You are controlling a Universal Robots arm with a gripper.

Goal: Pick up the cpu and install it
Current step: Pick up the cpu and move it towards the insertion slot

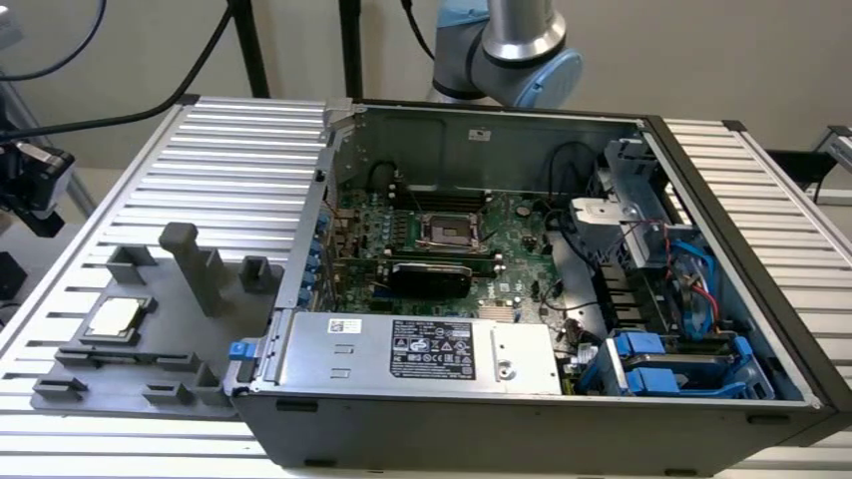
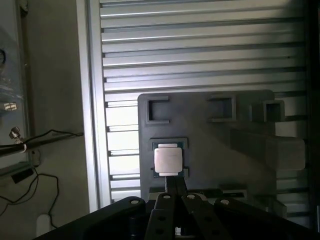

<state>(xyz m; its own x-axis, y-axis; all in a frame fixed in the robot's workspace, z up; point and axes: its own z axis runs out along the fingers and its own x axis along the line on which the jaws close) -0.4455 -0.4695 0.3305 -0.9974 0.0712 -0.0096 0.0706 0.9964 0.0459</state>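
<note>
From my seat this job reads as barely begun. At the exterior view's left, the cpu lies flat in its square nest on the grey fixture plate, silver top up, with nothing touching it. The pickup is not yet done.

In the wrist view the claw is pinched narrow, fingers together and holding nothing. It points toward the chip, and I judge it to be well clear of it.

Moving rightward, a tall grey post stands on the same plate, between the nest and the open computer case. I would count that post and the case's side wall as the things to clear on any carry across.

Inside the case, the socket sits on the motherboard with its metal frame around a dark centre. It looks empty to me, so the install is all left to do. A black module lies just beside the socket, and the grey power supply box sits nearer the camera. The arm rises behind the case's far wall.

Furthest right are loose cables and blue drive cages, well apart from the socket.
</note>
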